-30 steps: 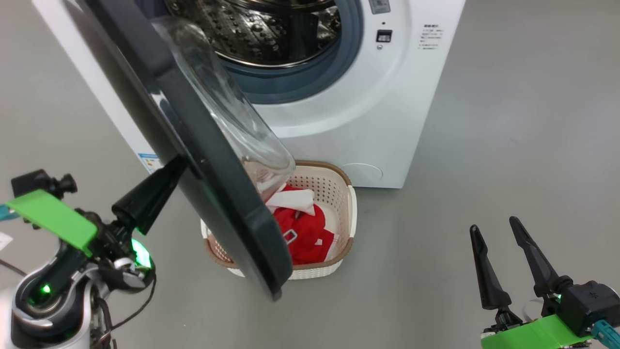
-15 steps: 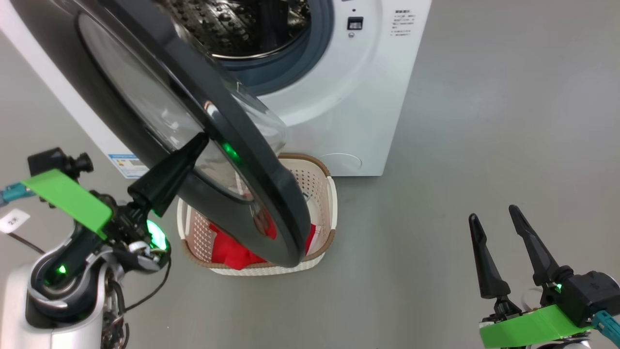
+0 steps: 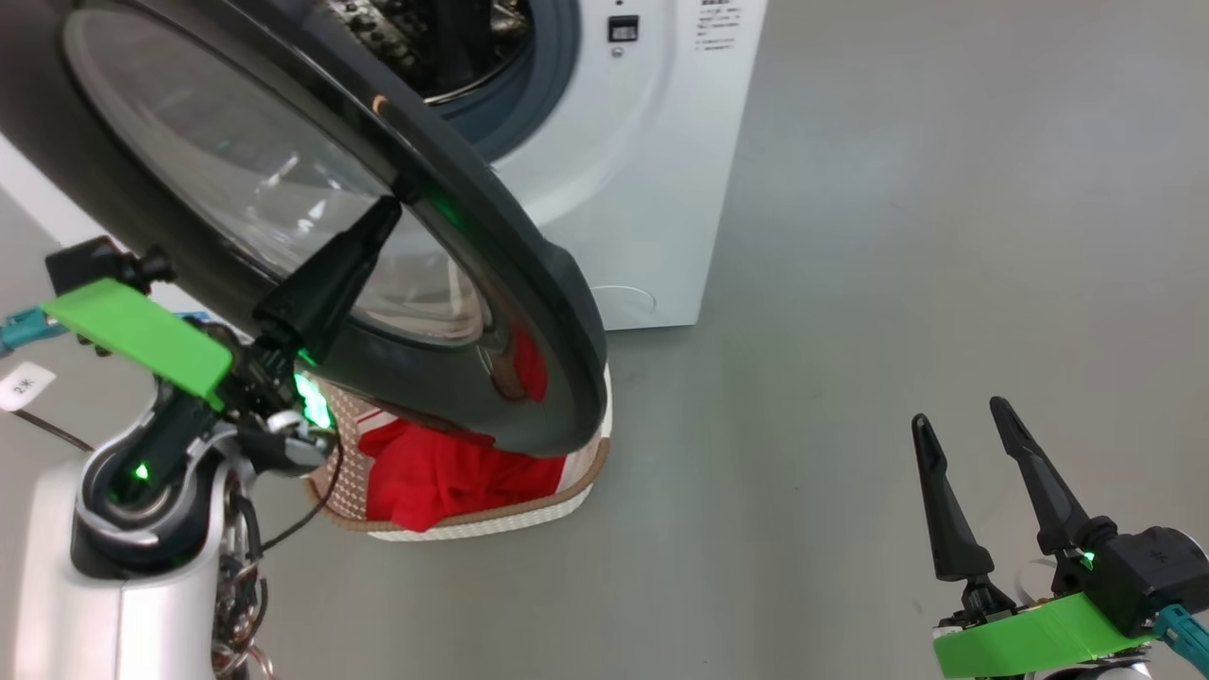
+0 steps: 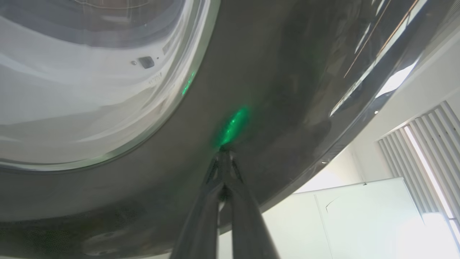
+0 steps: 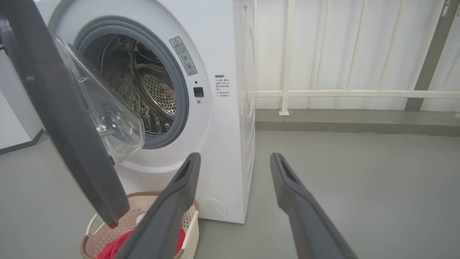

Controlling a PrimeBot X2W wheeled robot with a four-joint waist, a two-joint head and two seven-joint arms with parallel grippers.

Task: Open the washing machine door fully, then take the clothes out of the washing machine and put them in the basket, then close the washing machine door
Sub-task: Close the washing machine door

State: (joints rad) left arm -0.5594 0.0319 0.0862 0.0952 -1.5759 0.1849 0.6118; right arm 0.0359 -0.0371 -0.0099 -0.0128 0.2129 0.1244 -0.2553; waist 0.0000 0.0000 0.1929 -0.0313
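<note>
Black glossy rim of the washing machine door (image 3: 557, 312) touches the tips of the left end effector (image 3: 385, 210), whose fingers are pressed together against the door's outer face, just beside the clear glass. The door stands partly swung out, hanging over the basket (image 3: 491, 515), which sits on the grey floor (image 3: 897, 236) in front of the washing machine (image 3: 652, 142). Red clothes (image 3: 434, 472) lie in the basket, partly hidden under the door. Well apart to the right, the right end effector (image 3: 960, 413) hovers, fingers spread and empty. A pale railing (image 5: 341, 93) lines the wall beyond.
</note>
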